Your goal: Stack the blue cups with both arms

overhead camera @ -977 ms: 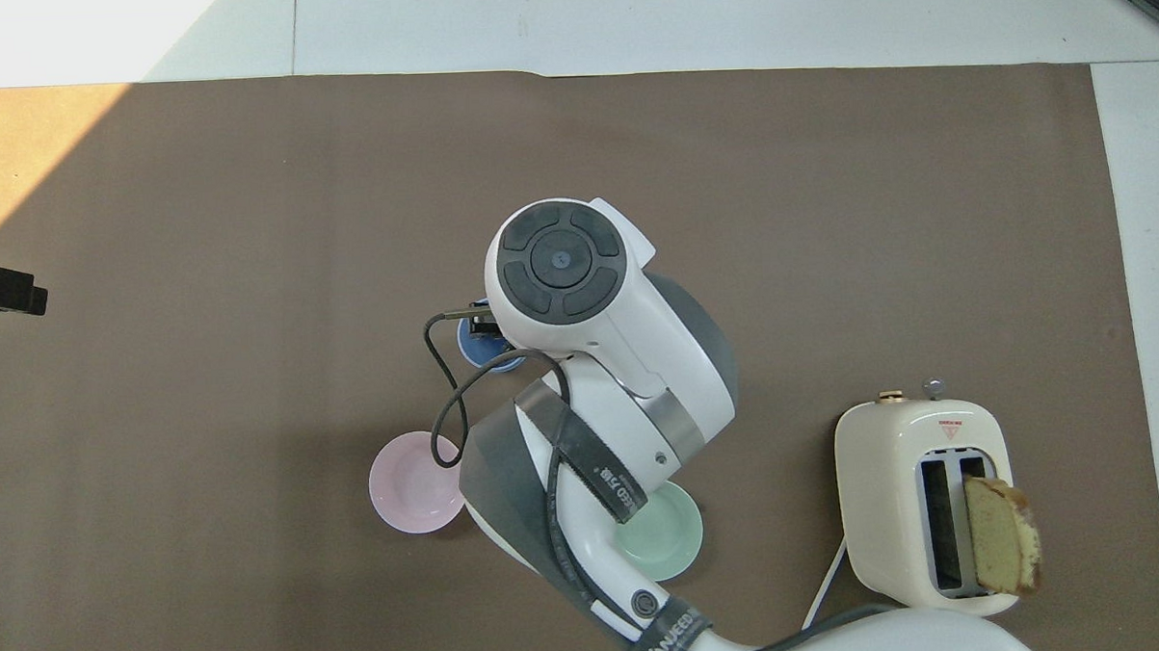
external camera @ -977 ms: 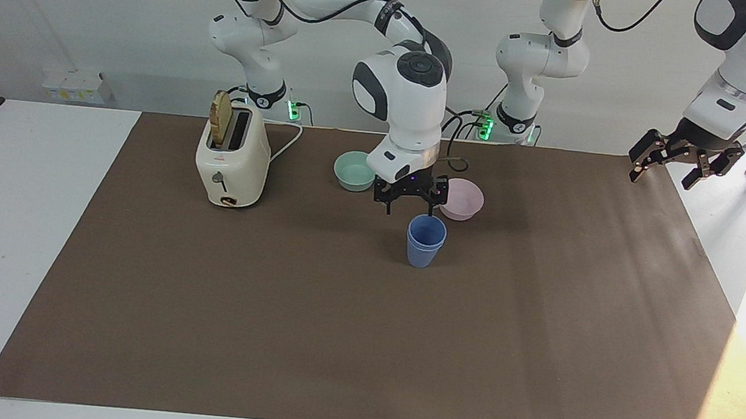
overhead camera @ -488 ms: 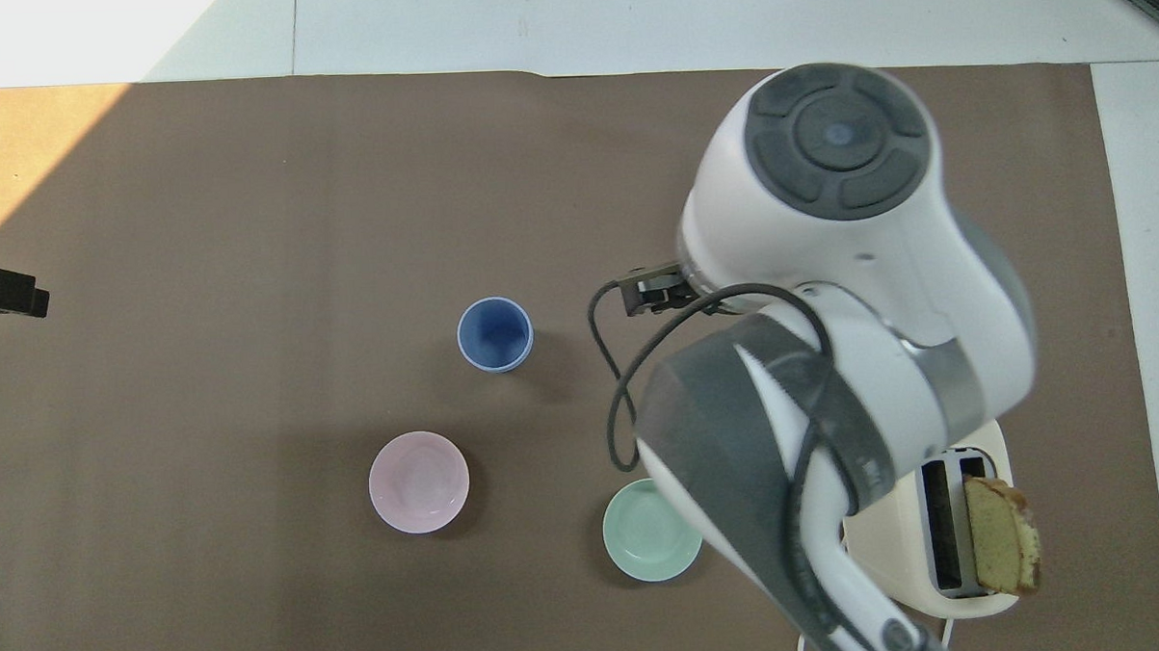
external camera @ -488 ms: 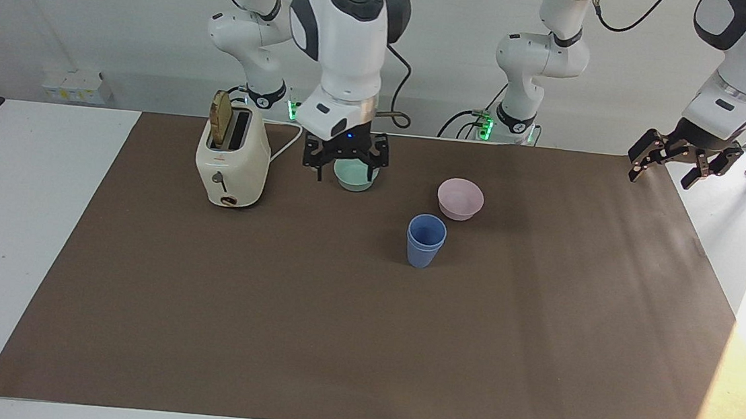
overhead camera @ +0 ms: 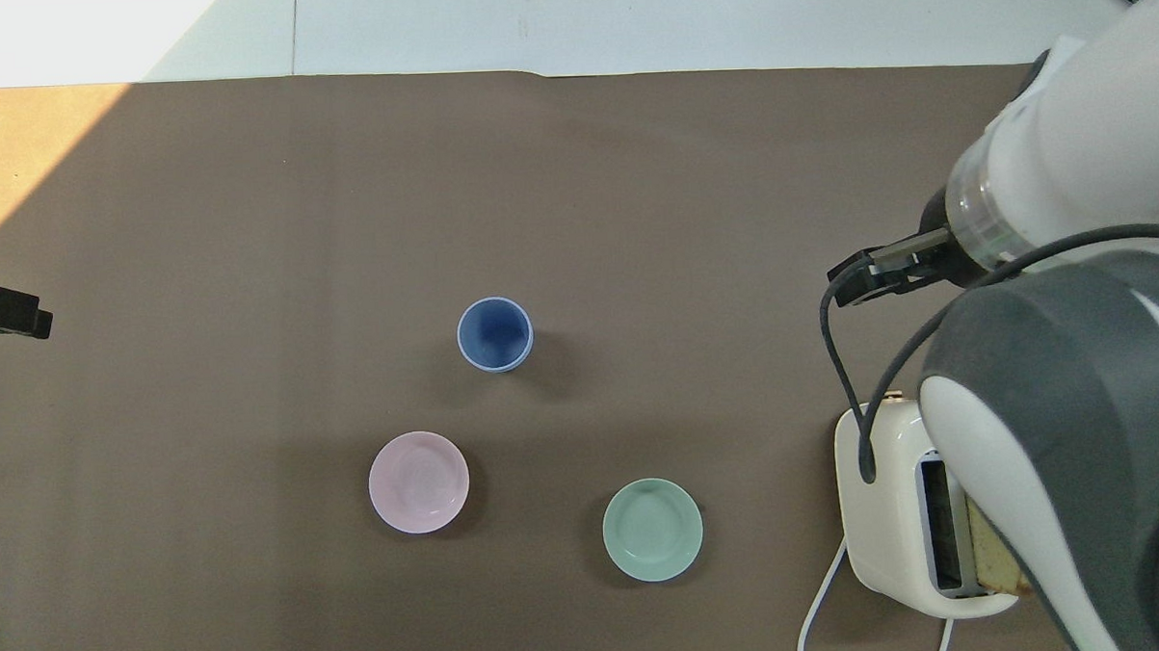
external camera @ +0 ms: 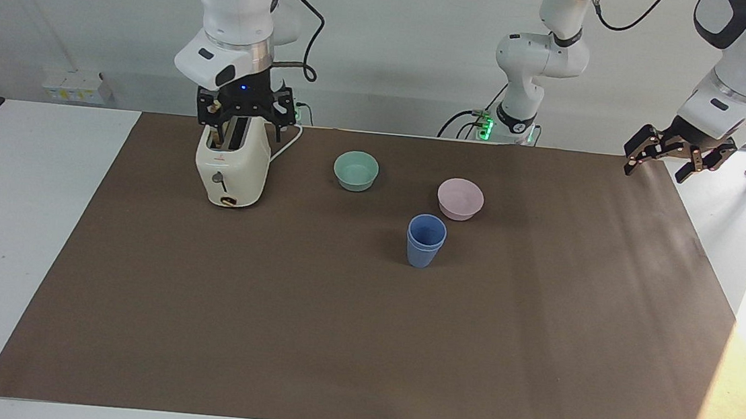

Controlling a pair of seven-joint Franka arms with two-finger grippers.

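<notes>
Starting at the right arm's end of the table, the right gripper (external camera: 240, 111) hangs over the cream toaster (external camera: 232, 163), its jaws spread wide and holding nothing. A slice of bread (overhead camera: 997, 561) sticks up out of one slot, mostly hidden by the arm. Taking the blue cups as the middle of a clock in the facing view, the toaster sits out around ten o'clock.

Next comes the teal-green bowl (external camera: 356, 170) at about eleven o'clock from the cups, nearer to the robots. The blue cups (external camera: 425, 240) stand upright on the brown mat (external camera: 361, 343), one nested inside the other so that two rims show, one just above the other, and no gripper touches them. The pink bowl (external camera: 460, 198) sits just beside them at about one o'clock, also nearer to the robots.

Last, at two o'clock, the left gripper (external camera: 669, 158) waits in the air over the mat's corner at its own arm's end, jaws wide and empty.
</notes>
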